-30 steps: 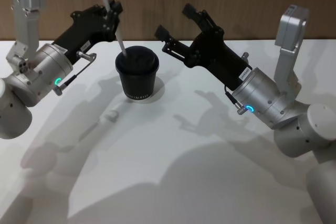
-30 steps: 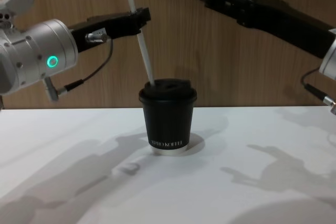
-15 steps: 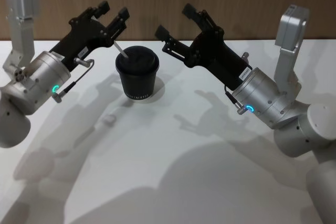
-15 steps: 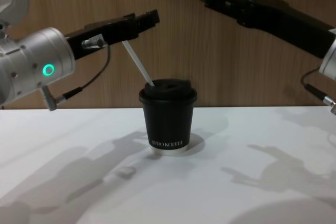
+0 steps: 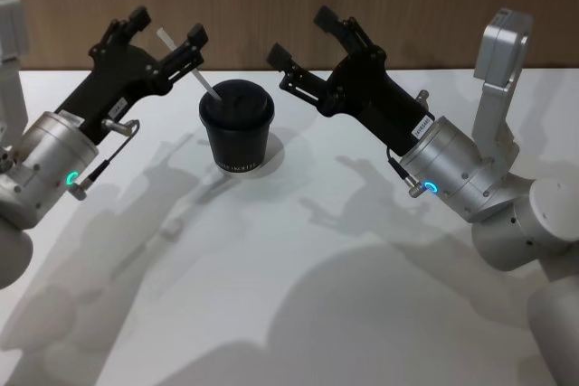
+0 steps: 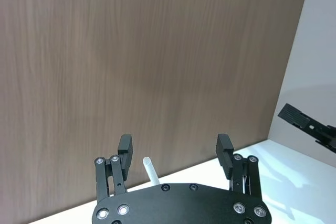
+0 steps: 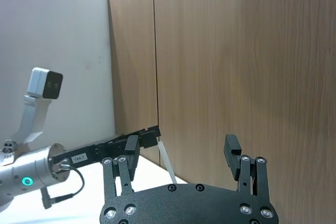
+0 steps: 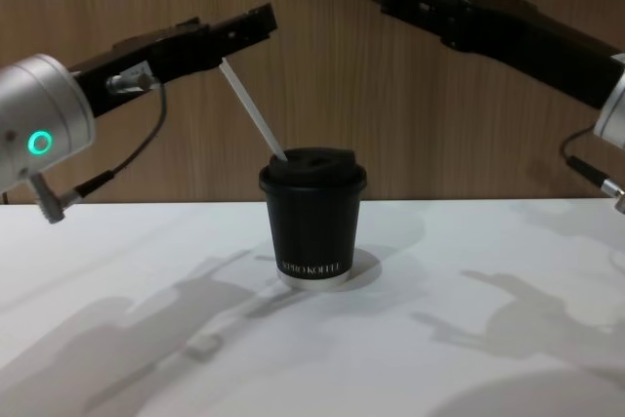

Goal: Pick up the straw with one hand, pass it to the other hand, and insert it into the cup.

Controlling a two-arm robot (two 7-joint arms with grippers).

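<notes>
both grippers gape: straw (image 5: 188,70) stands tilted in the cup (image 5: 236,127), left gripper (image 5: 166,33) released beside it, right gripper (image 5: 298,35) right of it; only retreat remains.

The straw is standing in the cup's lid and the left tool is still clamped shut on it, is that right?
Not quite. The straw does stand tilted in the lid of the cup, but the left tool is open, its fingers spread to either side of the straw without gripping it, as the head view shows. The right tool hangs open beside the cup.
</notes>
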